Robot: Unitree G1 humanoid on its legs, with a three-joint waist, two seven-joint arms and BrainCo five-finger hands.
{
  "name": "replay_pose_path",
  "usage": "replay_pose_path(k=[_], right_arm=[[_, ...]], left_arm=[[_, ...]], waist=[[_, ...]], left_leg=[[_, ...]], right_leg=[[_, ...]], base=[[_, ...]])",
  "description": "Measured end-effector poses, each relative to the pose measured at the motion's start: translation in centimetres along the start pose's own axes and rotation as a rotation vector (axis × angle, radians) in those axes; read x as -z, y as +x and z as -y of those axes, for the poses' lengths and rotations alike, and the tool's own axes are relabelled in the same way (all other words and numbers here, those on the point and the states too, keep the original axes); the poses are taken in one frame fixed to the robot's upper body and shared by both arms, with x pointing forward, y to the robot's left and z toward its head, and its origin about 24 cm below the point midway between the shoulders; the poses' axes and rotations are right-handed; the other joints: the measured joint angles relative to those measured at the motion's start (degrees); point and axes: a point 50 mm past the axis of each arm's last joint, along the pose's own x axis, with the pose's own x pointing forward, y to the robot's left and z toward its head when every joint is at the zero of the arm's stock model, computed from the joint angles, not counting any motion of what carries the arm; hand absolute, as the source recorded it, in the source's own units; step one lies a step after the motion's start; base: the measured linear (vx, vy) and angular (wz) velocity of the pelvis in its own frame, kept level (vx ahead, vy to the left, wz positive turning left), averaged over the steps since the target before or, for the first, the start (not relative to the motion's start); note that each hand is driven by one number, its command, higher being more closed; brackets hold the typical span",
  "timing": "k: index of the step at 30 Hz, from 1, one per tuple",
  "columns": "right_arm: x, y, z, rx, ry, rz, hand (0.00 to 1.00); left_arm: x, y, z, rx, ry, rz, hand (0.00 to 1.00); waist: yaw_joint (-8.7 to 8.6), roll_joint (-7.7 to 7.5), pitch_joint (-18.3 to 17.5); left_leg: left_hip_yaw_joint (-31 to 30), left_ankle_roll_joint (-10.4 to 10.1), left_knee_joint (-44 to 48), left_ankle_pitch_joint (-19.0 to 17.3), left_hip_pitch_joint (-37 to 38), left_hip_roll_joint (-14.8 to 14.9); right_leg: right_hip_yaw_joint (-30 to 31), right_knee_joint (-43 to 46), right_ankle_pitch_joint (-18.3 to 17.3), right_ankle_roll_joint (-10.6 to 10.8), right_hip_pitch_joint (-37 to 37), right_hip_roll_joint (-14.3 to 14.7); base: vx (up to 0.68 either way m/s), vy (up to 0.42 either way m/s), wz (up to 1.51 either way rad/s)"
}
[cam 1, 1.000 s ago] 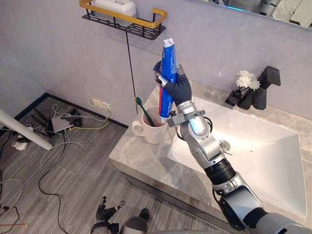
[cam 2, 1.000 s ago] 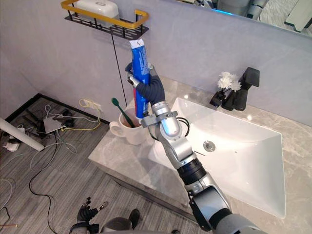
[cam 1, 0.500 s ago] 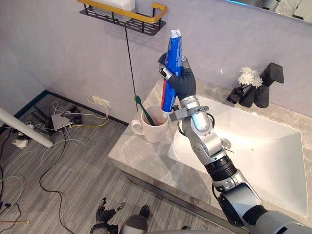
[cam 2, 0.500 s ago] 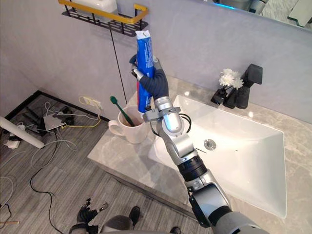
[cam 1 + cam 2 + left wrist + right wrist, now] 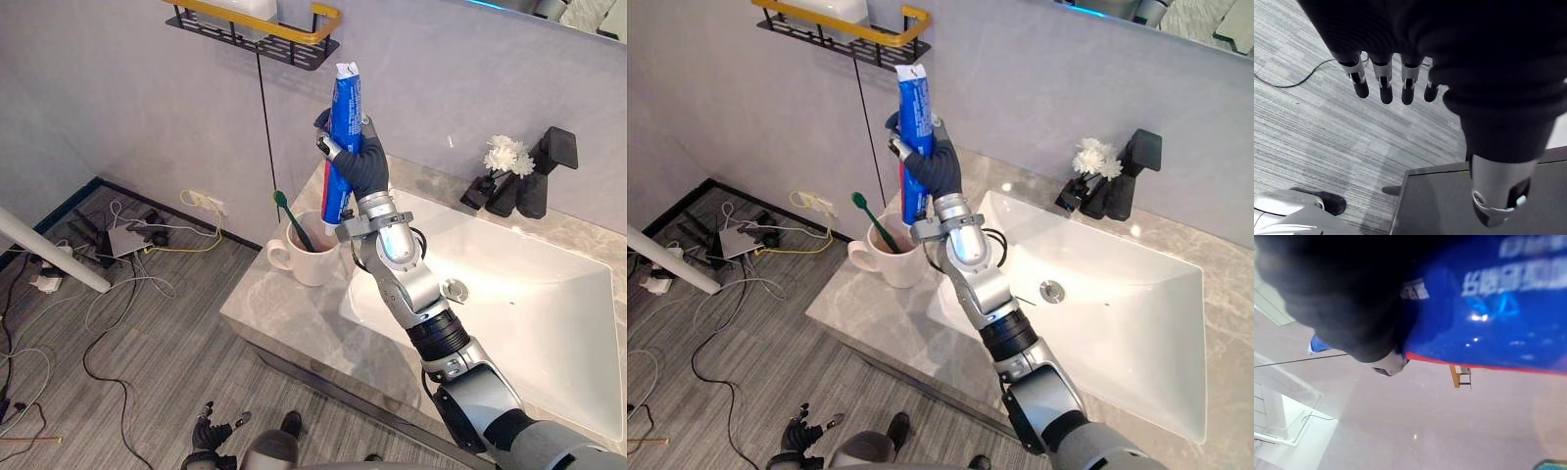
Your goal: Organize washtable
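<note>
Above the mug, at the counter's left end.

**Item 1.** Toothpaste tube (image 5: 344, 108): held upright with its flat crimped end up. The lower end is close over the mug's rim on the basin side; whether it is inside the rim cannot be told. The right hand (image 5: 364, 168) is wrapped round the tube's middle, with fingers and thumb clamped on it.

**Risks, as judged:**
- The tube is soft. A hard squeeze could buckle it or force paste out.
- A tilted descent could land the lower end on the rim, tip the mug, or send the tube off the counter edge.
- The toothbrush already leans across the mug's mouth and could be knocked out.
- If the shelf is the goal, the tall tube may catch the rail or topple once released.

**Materials and shapes:**
- Tube: glossy blue laminate with a red stripe along one side, long and flattened.
- Item 2. Mug (image 5: 312, 260): cream glazed ceramic, squat, with its handle toward the floor side.
- Item 3. Toothbrush (image 5: 292, 221): dark green plastic, slim, leaning head-up.
- Item 4. Countertop (image 5: 279, 315): grey veined stone, polished.
- Item 5. Basin (image 5: 534, 328): white, rectangular, smooth and shallow.
- Item 6. Faucet (image 5: 545, 182): matt black and angular, with white flowers (image 5: 506, 157) just beside it.
- Item 7. Wall shelf (image 5: 257, 24): black wire base with a gold rail, carrying a white rounded container (image 5: 245, 6).

Left hand (image 5: 1385, 84): hangs low over grey plank flooring with fingers straight and apart, holding nothing.
</note>
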Motion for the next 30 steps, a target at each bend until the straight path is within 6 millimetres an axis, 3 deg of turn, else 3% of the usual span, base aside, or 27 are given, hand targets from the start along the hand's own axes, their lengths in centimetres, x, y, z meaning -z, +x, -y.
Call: replay_pose_path(k=[20, 24, 25, 30], right_arm=[[0.1, 0.7, -0.6, -0.013, 0.006, -0.006, 1.0], [1.0, 0.6, -0.4, -0.006, -0.003, -0.042, 1.0], [1.0, 0.6, -0.5, -0.007, -0.004, -0.046, 0.0], [1.1, 0.6, -0.7, -0.015, -0.003, -0.049, 0.0]], left_arm=[[-0.1, 0.0, 0.0, 0.011, 0.027, 0.007, 0.0], [0.0, 0.0, 0.0, 0.012, 0.032, 0.005, 0.0], [0.0, 0.0, 0.0, 0.012, 0.032, 0.004, 0.0], [0.0, 0.0, -0.1, 0.011, 0.031, 0.005, 0.0]], waist=[[0.13, 0.01, 0.4], [0.11, -0.01, 0.6], [0.11, -0.01, 0.7], [0.1, -0.08, 1.3]], left_leg=[[-0.3, 0.0, 0.1, 0.0, -0.2, 0.0], [-0.3, 0.0, 0.1, 0.0, -0.2, 0.0], [-0.3, 0.0, 0.1, 0.0, -0.2, 0.0], [-0.3, 0.0, 0.1, 0.0, -0.2, 0.0]], right_leg=[[-0.6, 0.0, 0.0, 0.0, 0.0, 0.0], [-0.6, 0.0, 0.0, 0.0, 0.0, 0.0], [-0.6, 0.0, 0.0, 0.0, 0.0, 0.0], [-0.6, 0.0, 0.0, 0.0, 0.0, 0.0]], base=[[0.0, 0.0, 0.01], [0.0, 0.0, 0.0], [0.0, 0.0, 0.0], [0.0, 0.0, 0.0]])
